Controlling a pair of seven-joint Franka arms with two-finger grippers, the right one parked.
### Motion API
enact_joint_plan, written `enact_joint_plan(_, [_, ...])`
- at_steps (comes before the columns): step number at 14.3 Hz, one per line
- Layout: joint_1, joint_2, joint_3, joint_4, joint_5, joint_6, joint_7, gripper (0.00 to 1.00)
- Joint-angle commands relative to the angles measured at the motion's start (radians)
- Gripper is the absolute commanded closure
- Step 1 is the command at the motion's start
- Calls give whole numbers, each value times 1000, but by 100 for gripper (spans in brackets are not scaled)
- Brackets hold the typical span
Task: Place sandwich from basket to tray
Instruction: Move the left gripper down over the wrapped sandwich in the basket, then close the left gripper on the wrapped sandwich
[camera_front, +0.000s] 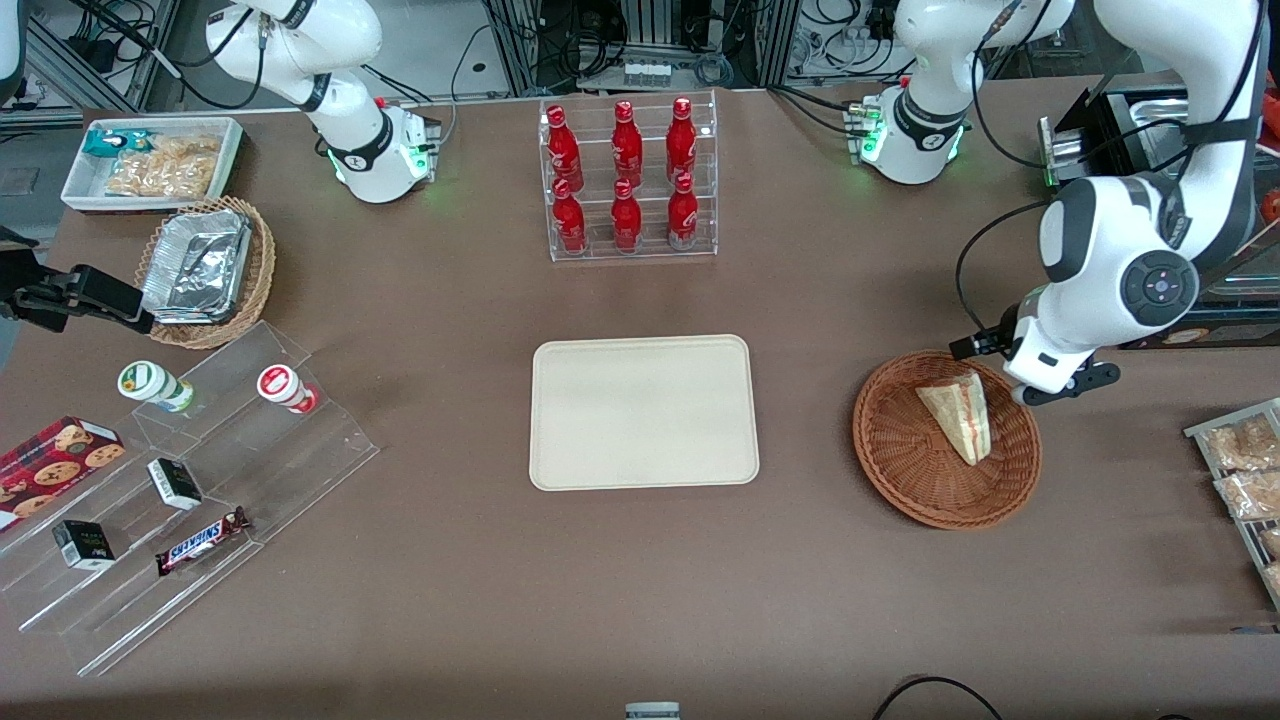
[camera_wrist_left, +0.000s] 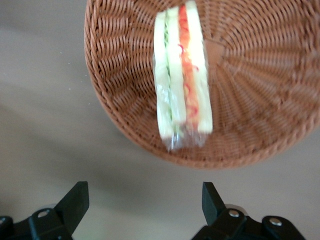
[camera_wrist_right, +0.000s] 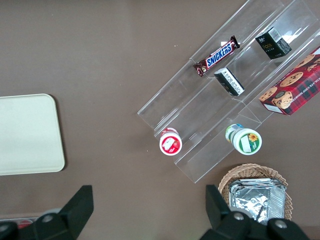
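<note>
While the working arm's wrist (camera_front: 1062, 345) hangs low over the surface (camera_front: 640, 600), bent down from a raised elbow joint (camera_front: 1130, 265), its jaws (camera_wrist_left: 145, 205) stand wide apart and hold nothing. In the wrist view the two black fingers (camera_wrist_left: 75, 202) sit above bare brown surface just outside the basket's rim, and neither touches the wicker. From the front, the wrist sits at the basket's edge farther from the camera, on the side toward the working arm's end of the surface.

The sandwich (camera_front: 960, 415) lies inside the reddish-brown basket (camera_front: 900, 470), resting on the woven floor, its broad end toward the wrist and its narrow tip nearer the front camera. Its cut edge shows pale bread with green and red layers, and clear wrap gathers at one end (camera_wrist_left: 182, 75).

The basket rests toward the working arm's end of the surface, about midway between the front and back edges. The cream tray (camera_front: 642, 412) lies flat near the middle of the surface, well apart from the basket, with bare surface between them. A clear rack of red bottles (camera_front: 628, 178) stands near the back edge, farther from the camera than the tray.
</note>
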Motion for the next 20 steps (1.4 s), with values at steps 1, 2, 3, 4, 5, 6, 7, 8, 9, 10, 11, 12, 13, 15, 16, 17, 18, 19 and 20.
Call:
enact_joint_plan(1, [7, 42, -7, -1, -2, 59, -69, 0])
enact_joint_plan(2, [8, 57, -7, -1, -4, 85, -70, 0])
enact_joint_plan(3, [8, 72, -7, 1, -7, 110, -72, 0])
enact_joint_plan(4, [10, 89, -3, 1, -9, 141, -76, 0])
enact_joint_plan(5, [10, 102, -3, 1, -9, 164, -81, 0])
enact_joint_plan(6, [10, 115, -3, 1, -9, 176, -84, 0])
enact_joint_plan(7, [10, 134, -3, 2, -9, 188, -84, 0])
enact_joint_plan(8, [10, 149, -3, 5, -10, 208, -87, 4])
enact_joint_plan(9, [10, 163, -3, 7, -24, 231, -102, 14])
enact_joint_plan(10, [10, 174, -3, 7, -42, 257, -122, 24])
enact_joint_plan(11, [10, 178, -3, 7, -47, 267, -129, 34])
enact_joint_plan(12, [10, 180, -3, 8, -47, 267, -129, 36])
enact_joint_plan(13, [8, 178, -3, 8, -47, 265, -129, 36])
enact_joint_plan(15, [8, 177, -3, 18, -47, 261, -127, 32])
enact_joint_plan(16, [8, 177, -3, 22, -47, 261, -129, 36])
enact_joint_plan(17, [8, 177, -3, 24, -47, 261, -129, 43])
enact_joint_plan(18, [8, 178, -3, 24, -47, 259, -130, 56])
enact_joint_plan(19, [8, 177, -3, 24, -47, 256, -129, 77])
enact_joint_plan(20, [8, 177, -3, 25, -47, 256, -129, 86])
